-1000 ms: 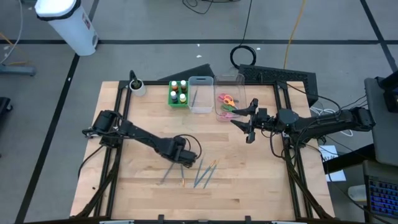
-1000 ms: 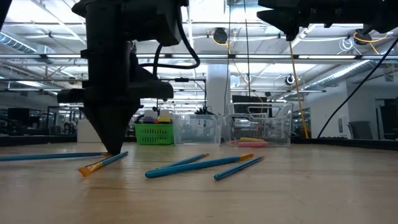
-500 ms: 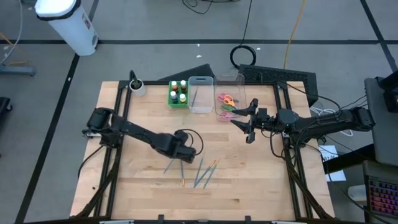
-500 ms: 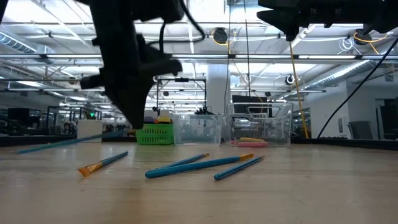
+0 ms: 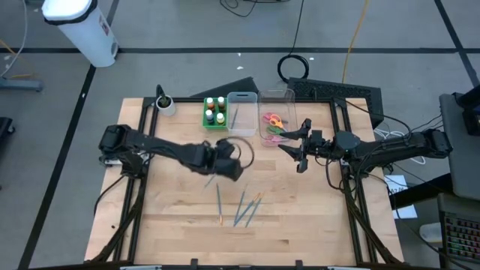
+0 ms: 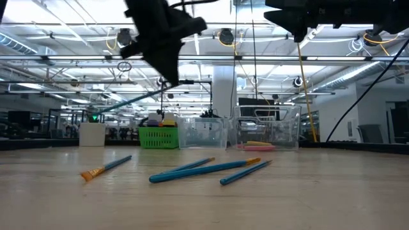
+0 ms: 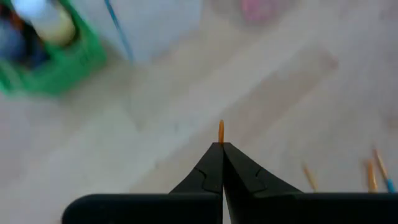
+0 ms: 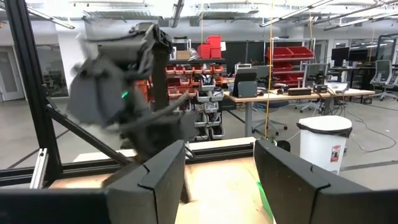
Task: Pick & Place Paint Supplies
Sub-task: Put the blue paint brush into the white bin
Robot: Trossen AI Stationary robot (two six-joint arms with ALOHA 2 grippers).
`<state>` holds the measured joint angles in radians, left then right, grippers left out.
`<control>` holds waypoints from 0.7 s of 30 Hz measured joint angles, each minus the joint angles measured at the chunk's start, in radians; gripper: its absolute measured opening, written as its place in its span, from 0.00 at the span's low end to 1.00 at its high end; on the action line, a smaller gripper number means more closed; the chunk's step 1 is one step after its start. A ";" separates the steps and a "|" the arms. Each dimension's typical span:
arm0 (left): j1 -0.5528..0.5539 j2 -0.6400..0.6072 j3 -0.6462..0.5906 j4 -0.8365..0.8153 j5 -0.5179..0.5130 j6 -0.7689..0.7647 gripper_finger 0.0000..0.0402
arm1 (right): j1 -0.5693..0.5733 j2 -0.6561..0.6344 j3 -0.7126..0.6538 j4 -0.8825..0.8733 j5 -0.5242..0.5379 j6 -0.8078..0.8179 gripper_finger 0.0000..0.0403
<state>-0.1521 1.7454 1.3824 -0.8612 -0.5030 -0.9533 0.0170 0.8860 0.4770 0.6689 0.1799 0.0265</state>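
brush (image 6: 137,99) clamped in left gripper (image 5: 217,166), jaws shut on it, raised above table (image 5: 300,217), short of bin (image 5: 241,114). four brushes (image 5: 244,208) lay on table (unplaced). scissors (image 5: 273,124), bottles (image 5: 215,111) stowed. right gripper (image 5: 298,149) open, empty, beside scissors' bin.

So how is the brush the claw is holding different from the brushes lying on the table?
The held brush hangs in the air, gripped by the left claw; the loose brushes lie flat on the table. The held brush slants, one end higher; the loose ones lie level, with no claw on them. All look thin, with blue handles.
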 joint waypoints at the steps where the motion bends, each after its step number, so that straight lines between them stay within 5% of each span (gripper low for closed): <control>1: 0.017 0.001 0.024 0.000 -0.019 0.029 0.00 | 0.000 0.000 0.000 0.000 0.000 0.000 0.46; 6: 0.129 -0.001 0.098 0.128 -0.109 0.249 0.00 | 0.000 0.000 0.000 -0.013 0.000 0.000 0.46; 12: 0.308 0.000 0.094 0.489 -0.087 0.590 0.00 | 0.000 0.000 0.000 -0.030 0.002 -0.002 0.46; 21: 0.559 0.033 0.089 0.712 0.133 0.697 0.00 | 0.000 0.000 0.000 -0.123 0.057 -0.004 0.46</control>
<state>0.4066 1.7785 1.4715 -0.1495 -0.3698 -0.2563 0.0170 0.8864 0.4770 0.5460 0.2368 0.0223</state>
